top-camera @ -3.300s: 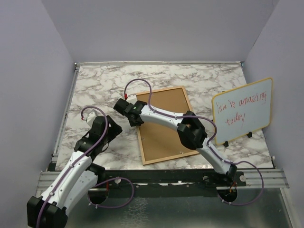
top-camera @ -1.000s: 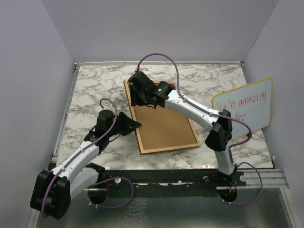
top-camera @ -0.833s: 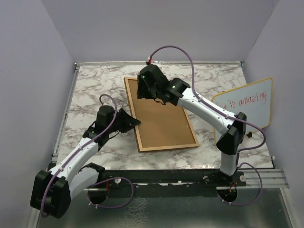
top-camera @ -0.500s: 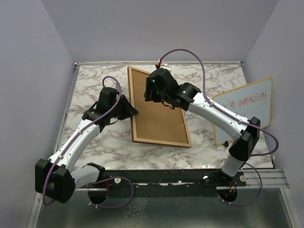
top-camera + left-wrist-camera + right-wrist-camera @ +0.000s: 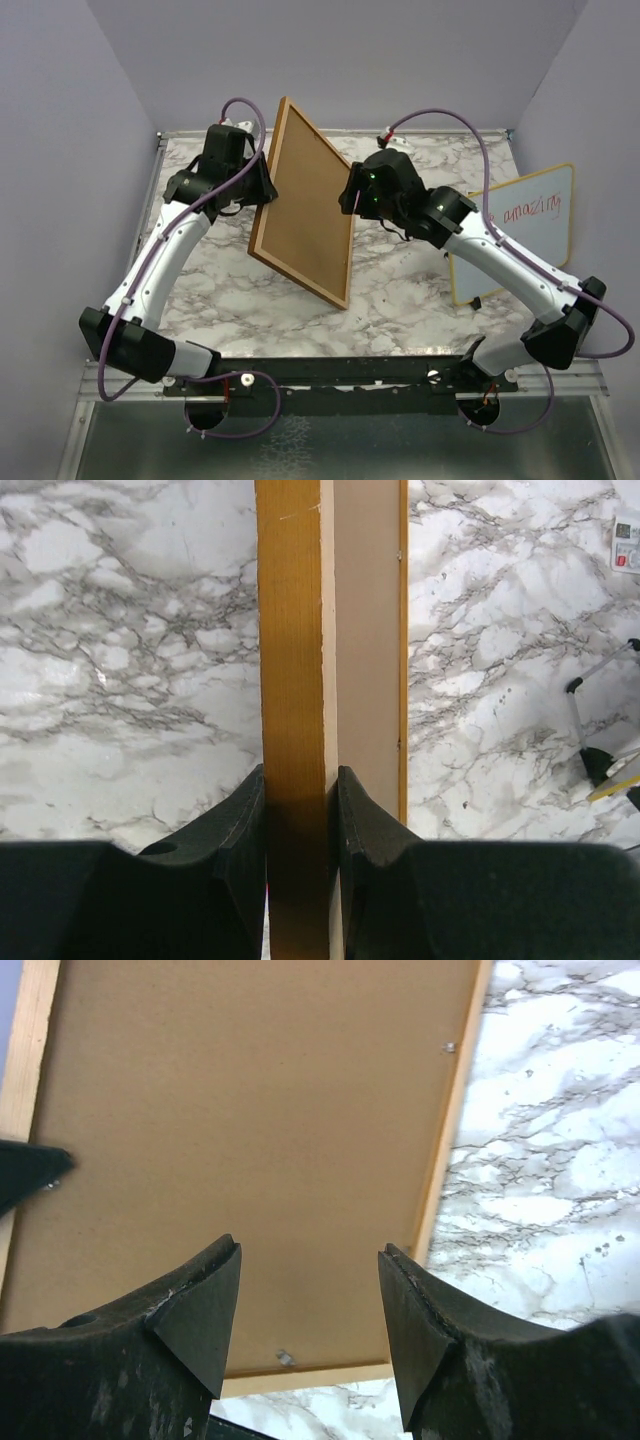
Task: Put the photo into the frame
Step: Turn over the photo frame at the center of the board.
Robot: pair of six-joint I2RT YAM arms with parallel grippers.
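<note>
Evidently holding the frame [image 5: 300, 205] tipped steeply over the counter [image 5: 420, 290], upper middle of the overhead view, with left claw [image 5: 300, 780] clenched on its wooden rim, right claw [image 5: 310, 1250] released facing the back board, likely for turning over; no photo visible.

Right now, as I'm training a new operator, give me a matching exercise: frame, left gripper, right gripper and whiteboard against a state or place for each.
1. frame
2. left gripper
3. right gripper
4. whiteboard

A. open, facing the frame's brown back
B. standing at the right side of the table
C. tipped up steeply
D. shut on the frame's edge

Pairs: 1-C, 2-D, 3-A, 4-B
</note>
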